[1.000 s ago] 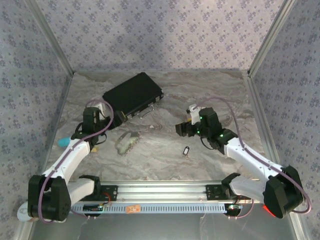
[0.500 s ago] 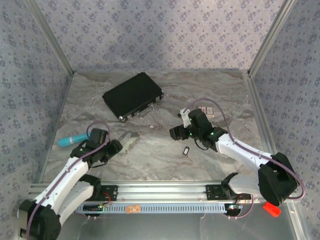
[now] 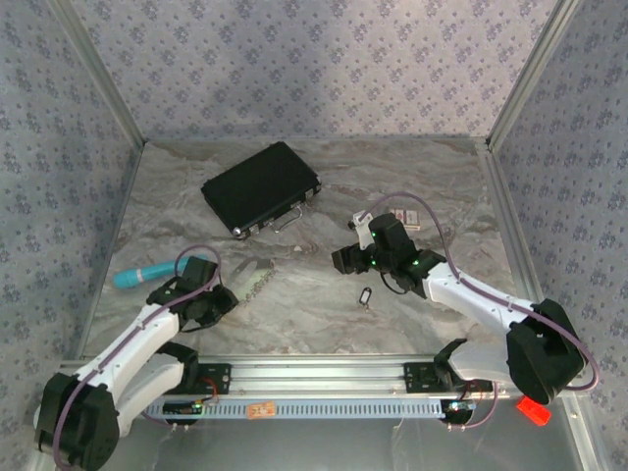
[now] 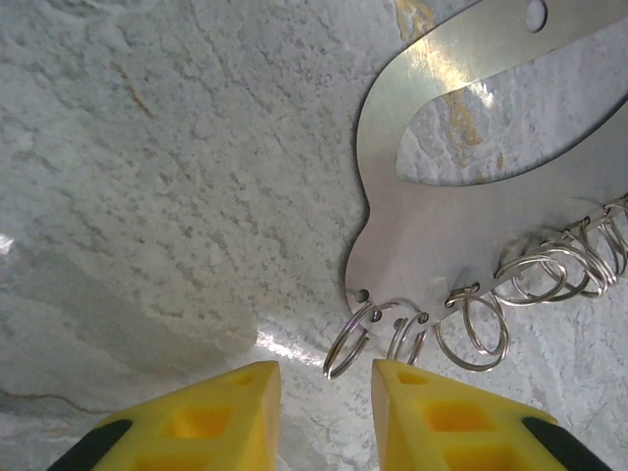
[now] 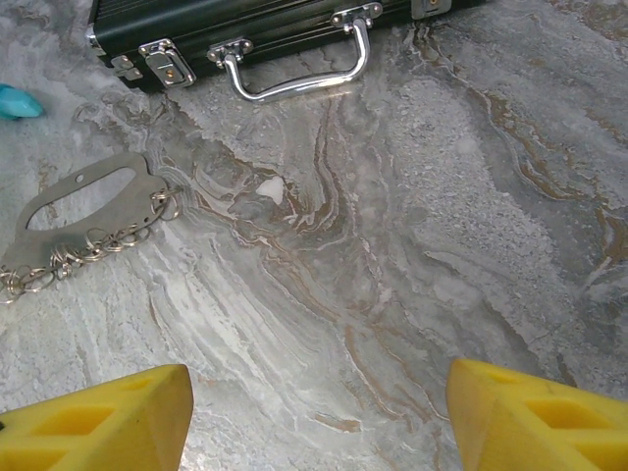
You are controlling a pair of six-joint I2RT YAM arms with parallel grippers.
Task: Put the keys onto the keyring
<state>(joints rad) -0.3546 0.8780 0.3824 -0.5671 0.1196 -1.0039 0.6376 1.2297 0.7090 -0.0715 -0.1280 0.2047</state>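
1. Left jaws stand slightly apart and empty, just short of the end ring [image 4: 351, 339] on the metal plate [image 4: 432, 226], lower middle of the wrist frame.
2. Right jaws gape wide, empty, over the bench [image 5: 442, 196].
3. The key [image 3: 365, 295] lies loose mid-frame, so threading looks not yet begun.

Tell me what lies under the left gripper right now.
Below the open left gripper: a metal plate flat on the marble table, split rings along its edge, the end ring just ahead of the fingertip gap. From overhead, the gripper hides that end.
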